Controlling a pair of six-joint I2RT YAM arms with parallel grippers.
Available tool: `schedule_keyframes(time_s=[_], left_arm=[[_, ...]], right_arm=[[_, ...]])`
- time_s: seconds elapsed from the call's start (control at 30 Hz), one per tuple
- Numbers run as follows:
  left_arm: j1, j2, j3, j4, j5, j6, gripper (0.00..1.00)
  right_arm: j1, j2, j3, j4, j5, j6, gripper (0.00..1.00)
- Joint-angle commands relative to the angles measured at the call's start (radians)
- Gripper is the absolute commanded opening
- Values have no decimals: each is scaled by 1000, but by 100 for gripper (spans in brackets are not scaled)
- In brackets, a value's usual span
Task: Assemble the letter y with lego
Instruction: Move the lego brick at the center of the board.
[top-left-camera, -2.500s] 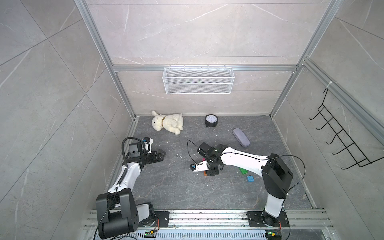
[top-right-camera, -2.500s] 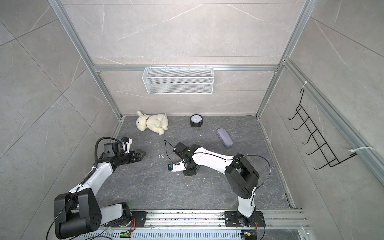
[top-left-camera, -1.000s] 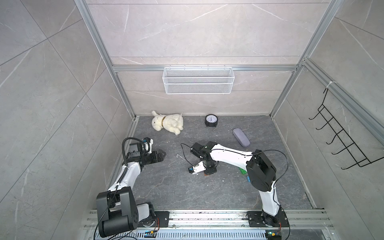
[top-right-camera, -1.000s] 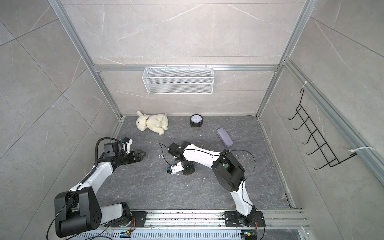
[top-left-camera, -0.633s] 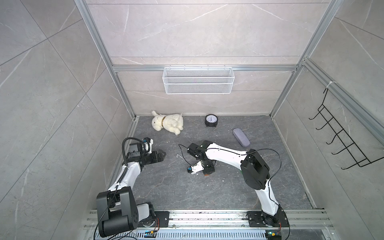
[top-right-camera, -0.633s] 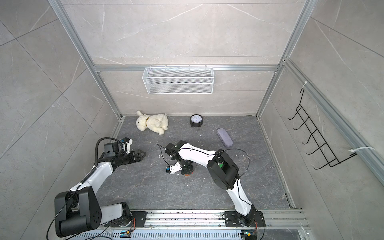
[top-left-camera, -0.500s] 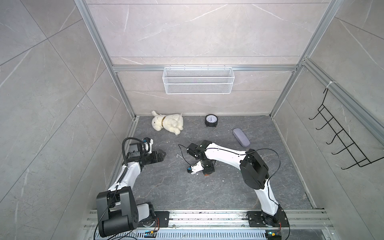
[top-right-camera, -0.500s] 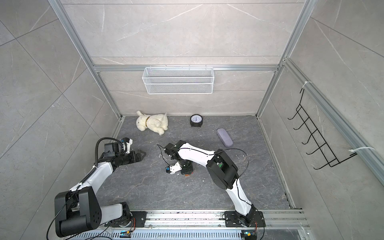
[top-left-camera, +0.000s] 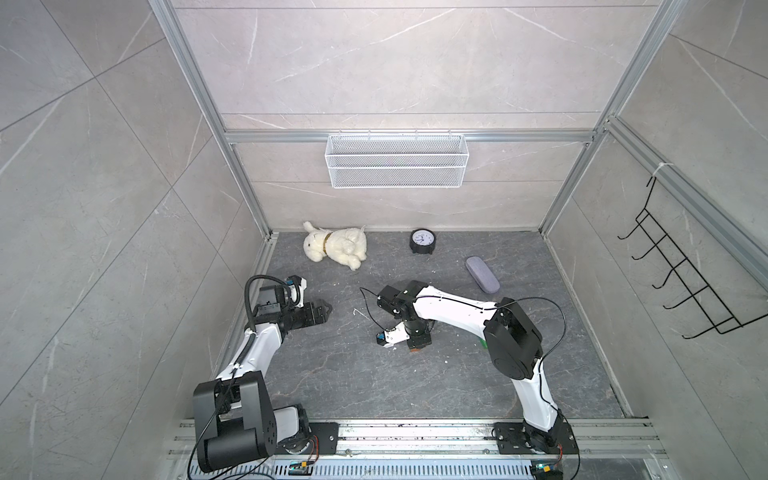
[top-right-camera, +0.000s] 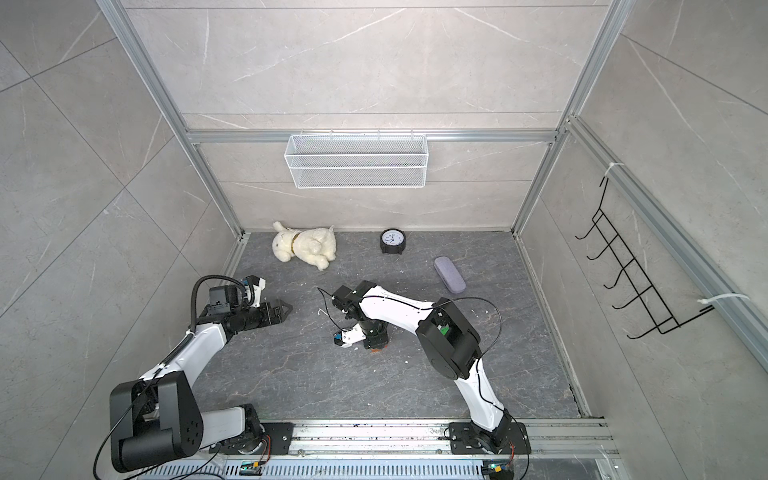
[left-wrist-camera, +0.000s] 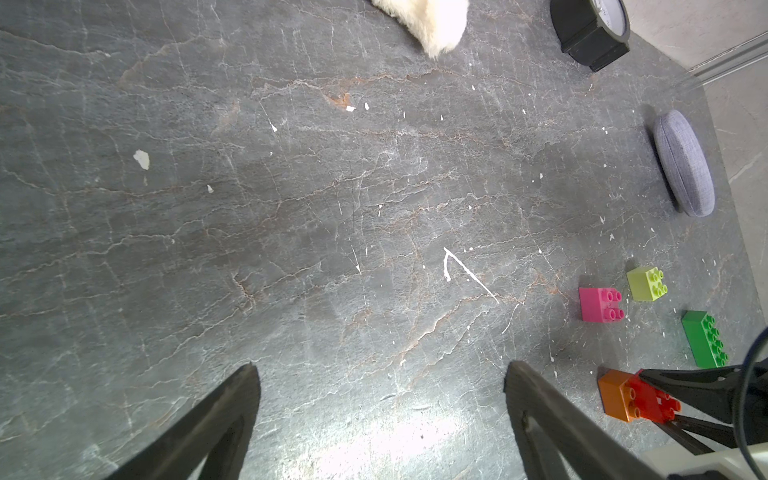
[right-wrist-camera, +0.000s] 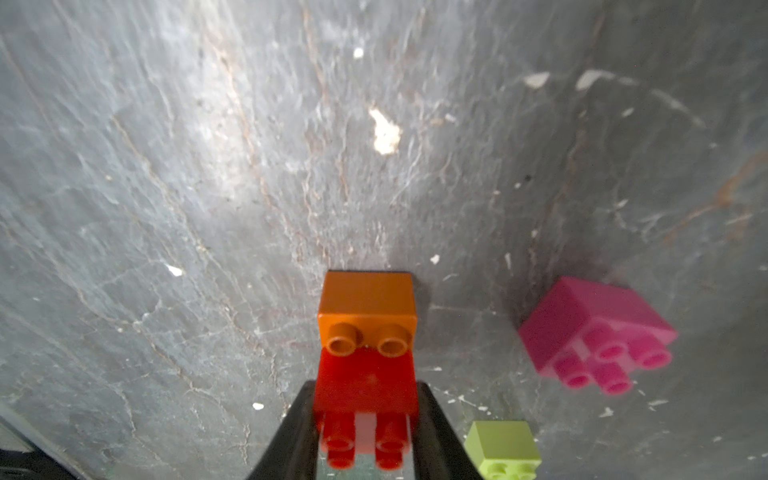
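Observation:
My right gripper (right-wrist-camera: 365, 415) is shut on a red lego brick (right-wrist-camera: 365, 386), a jaw on each side. The red brick is joined, stepped, to an orange brick (right-wrist-camera: 368, 303) that rests on the dark floor. A loose pink brick (right-wrist-camera: 594, 328) and a yellow-green brick (right-wrist-camera: 503, 446) lie close by. In the left wrist view the red (left-wrist-camera: 652, 401) and orange (left-wrist-camera: 615, 392) pair, the pink (left-wrist-camera: 598, 305), the yellow-green (left-wrist-camera: 646, 282) and a longer green brick (left-wrist-camera: 704, 338) show together. My left gripper (left-wrist-camera: 380, 374) hangs open over bare floor at the left (top-left-camera: 326, 309). In both top views the right gripper (top-left-camera: 417, 347) (top-right-camera: 376, 345) points down mid-floor.
A white plush dog (top-left-camera: 334, 249), a black clock (top-left-camera: 422, 241) and a grey case (top-left-camera: 482, 274) lie toward the back. A wire basket (top-left-camera: 395, 166) hangs on the back wall and a black hook rack (top-left-camera: 681, 286) on the right wall.
The right arm has swung its elbow leftward and the gripper with the red-orange pair has shifted a little left. The left arm has not moved.

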Motion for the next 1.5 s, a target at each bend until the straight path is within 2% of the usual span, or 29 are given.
schedule_keyframes(time_s=[0.0, 0.27, 0.6, 1.03, 1.13, 1.37, 1.47], left_arm=[[6, -1, 9, -1, 29, 1, 95], [6, -5, 8, -1, 32, -2, 95], [6, -6, 5, 4, 40, -13, 95], [6, 13, 3, 15, 48, -21, 94], [6, 12, 2, 17, 49, -26, 94], [6, -13, -8, 17, 49, -29, 94], [5, -9, -10, 20, 50, -30, 94]], right_arm=[[-20, 33, -59, -21, -1, 21, 0], [-35, -16, -62, -45, 14, 41, 0], [-81, -99, -178, -12, 2, 67, 1], [-95, -99, -204, 0, -20, 93, 9], [-96, -97, -199, 7, -24, 100, 15], [-95, -134, -180, 25, -35, 124, 44], [-98, -176, -193, 41, -59, 132, 49]])
